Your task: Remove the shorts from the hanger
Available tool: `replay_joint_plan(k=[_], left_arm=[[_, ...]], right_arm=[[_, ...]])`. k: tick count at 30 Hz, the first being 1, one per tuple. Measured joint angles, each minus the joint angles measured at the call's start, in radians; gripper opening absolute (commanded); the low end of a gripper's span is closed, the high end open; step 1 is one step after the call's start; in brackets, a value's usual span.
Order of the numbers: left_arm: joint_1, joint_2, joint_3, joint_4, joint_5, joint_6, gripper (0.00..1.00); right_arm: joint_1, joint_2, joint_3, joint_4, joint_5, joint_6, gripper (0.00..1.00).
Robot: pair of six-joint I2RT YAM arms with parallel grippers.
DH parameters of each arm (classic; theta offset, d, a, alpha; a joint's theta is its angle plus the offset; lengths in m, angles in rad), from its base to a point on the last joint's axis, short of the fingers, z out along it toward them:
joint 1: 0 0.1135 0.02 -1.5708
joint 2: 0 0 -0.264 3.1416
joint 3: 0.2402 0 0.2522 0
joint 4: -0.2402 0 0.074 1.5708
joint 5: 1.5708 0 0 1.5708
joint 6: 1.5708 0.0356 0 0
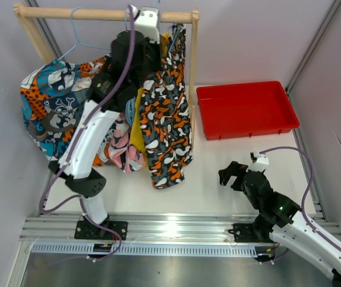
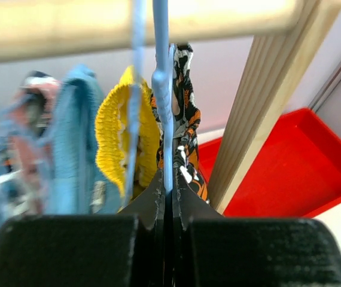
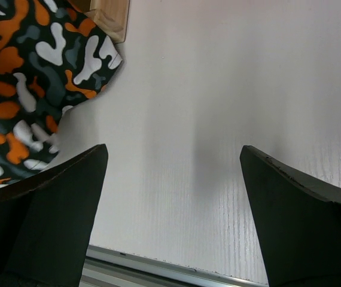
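White tabletop (image 1: 212,173) | my left gripper (image 2: 168,194) is clamping the thin blue wire hanger (image 2: 161,72), right gripper (image 3: 173,203) gaping | risk: blotched black-orange-white shorts (image 1: 167,128) may be snagging the wooden rail (image 1: 99,13)

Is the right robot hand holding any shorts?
No, the right gripper is open wide over the table, with nothing held in it.

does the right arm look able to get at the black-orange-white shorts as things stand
Probably yes: the right gripper is open, low over the table, and the black-orange-white shorts hang just to its left with nothing between them.
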Motion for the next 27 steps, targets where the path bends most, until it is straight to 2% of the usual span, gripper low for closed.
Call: replay_joint_plan(k=[3, 6, 10, 15, 18, 22, 27], left_arm=[[0.0, -0.084, -0.016, -0.036, -0.008, 0.0, 0.0], [-0.003, -0.196, -0.112, -0.061, -0.006, -0.002, 0.0], [-0.032, -0.378, -0.354, -0.088, -0.016, -0.016, 0.0], [-0.109, -0.623, -0.719, -0.135, 0.005, -0.035, 0.0], [-0.123, -0.721, -0.827, -0.182, 0.064, -0.045, 0.0], [-0.125, -0.842, -0.876, -0.259, 0.166, -0.072, 0.0], [-0.126, -0.915, -0.791, -0.348, 0.26, -0.103, 0.0]], right_arm=[[0.0, 0.0, 0.0, 0.007, 0.001, -0.012, 0.99], [0.0, 0.002, 0.006, 0.017, 0.0, -0.028, 1.0], [0.0, 0.024, 0.044, 0.046, -0.038, -0.061, 0.99], [0.004, 0.074, 0.144, 0.119, -0.181, -0.152, 1.0], [0.008, 0.106, 0.22, 0.168, -0.264, -0.201, 0.99], [0.014, 0.153, 0.332, 0.237, -0.347, -0.256, 0.99], [0.029, 0.21, 0.432, 0.325, -0.436, -0.302, 1.0]])
